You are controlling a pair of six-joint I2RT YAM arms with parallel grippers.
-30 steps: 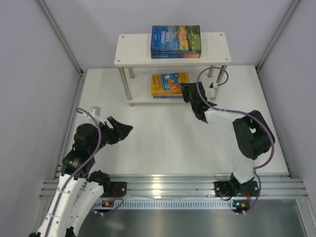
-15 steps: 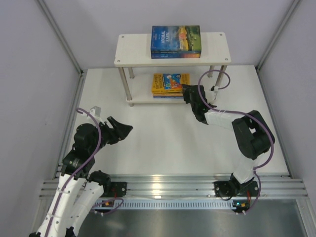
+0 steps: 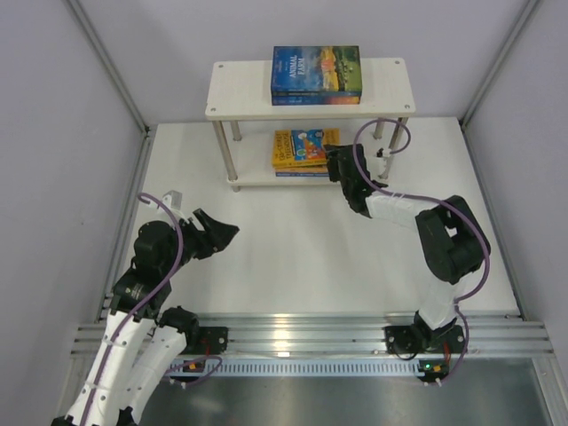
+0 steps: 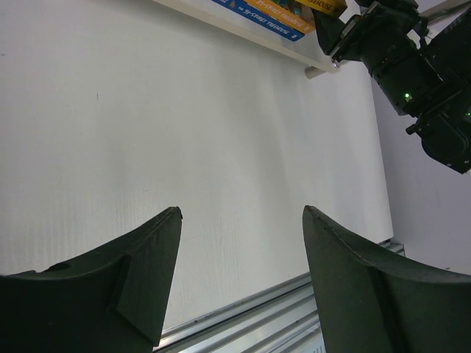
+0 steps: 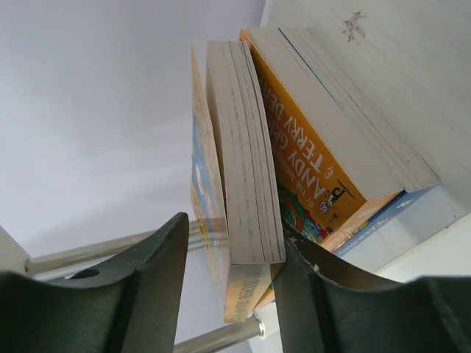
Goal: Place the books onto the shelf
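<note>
Lower books (image 3: pixel 304 147) half hidden under shelf (image 3: pixel 240 90)

White table top (image 3: pixel 293 257) bounded by pale grey walls (image 3: pixel 53 133) on three sides; aluminium rails (image 3: pixel 311 335) along near edge; even light.

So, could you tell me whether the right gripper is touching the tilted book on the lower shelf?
Touching. In the right wrist view the tilted book's page edge leans on one finger of the right gripper; the other finger stands clear.
</note>
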